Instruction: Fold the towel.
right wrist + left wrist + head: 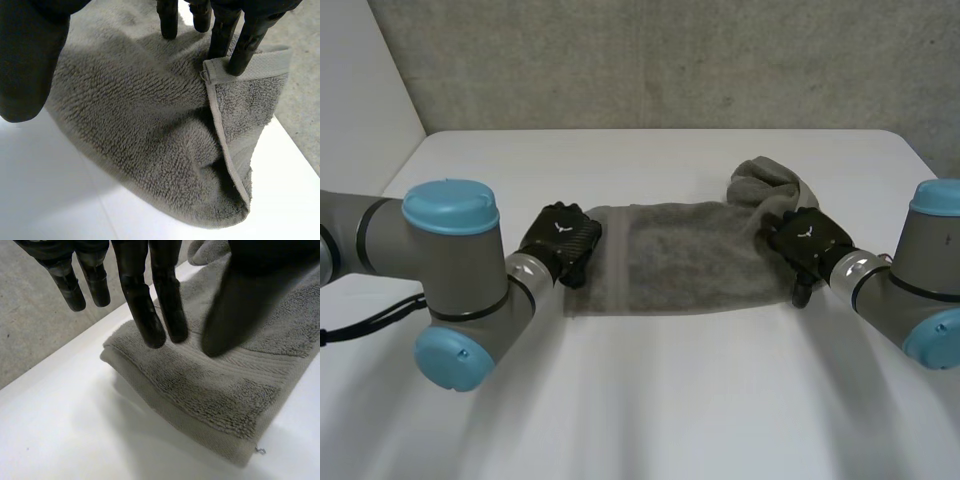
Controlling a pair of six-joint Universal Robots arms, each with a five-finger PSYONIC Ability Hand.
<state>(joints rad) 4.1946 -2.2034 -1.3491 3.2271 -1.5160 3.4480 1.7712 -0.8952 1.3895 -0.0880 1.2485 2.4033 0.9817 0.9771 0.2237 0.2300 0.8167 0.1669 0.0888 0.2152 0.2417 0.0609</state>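
Left hand: fingers held straight, released, over folded grey towel end; right hand: fingers straight, pressed on towel's bunched end.

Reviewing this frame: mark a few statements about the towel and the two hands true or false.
1. The towel lies on the white table. True.
2. The left hand and the right hand are at opposite ends of the towel. True.
3. The towel's end by the right hand lies flat. False: it is bunched up there.
4. The left hand's fingers are curled round the towel. False: they are straight, over its folded end.
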